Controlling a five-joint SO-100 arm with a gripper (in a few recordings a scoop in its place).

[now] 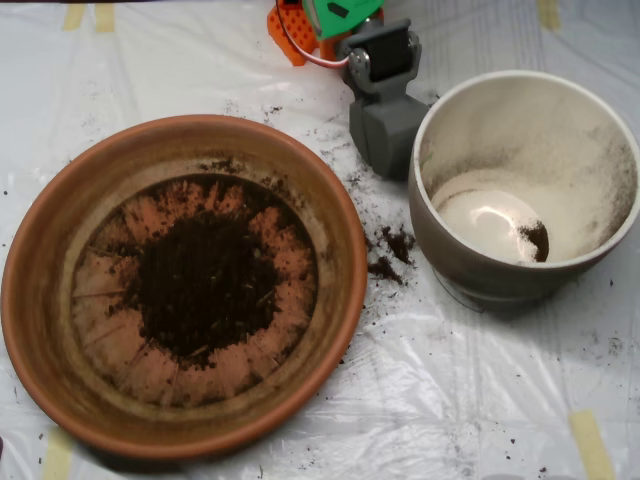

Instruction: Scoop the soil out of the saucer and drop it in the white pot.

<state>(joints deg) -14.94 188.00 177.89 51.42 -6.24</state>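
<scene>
Soil [205, 285] mid-saucer [45, 330], well apart from end effector [385, 135] w/ white pot [450, 255].

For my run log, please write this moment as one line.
gripper: between saucer and white pot, above sheet | soil: mostly in saucer | white pot: small clump inside | spill: crumbs between dishes

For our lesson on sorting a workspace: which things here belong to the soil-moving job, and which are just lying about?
Belongs to the job:
- soil
- saucer
- white pot
- gripper

Just lying about:
- spilled crumbs between saucer and pot
- plastic sheet
- tape strips
</scene>
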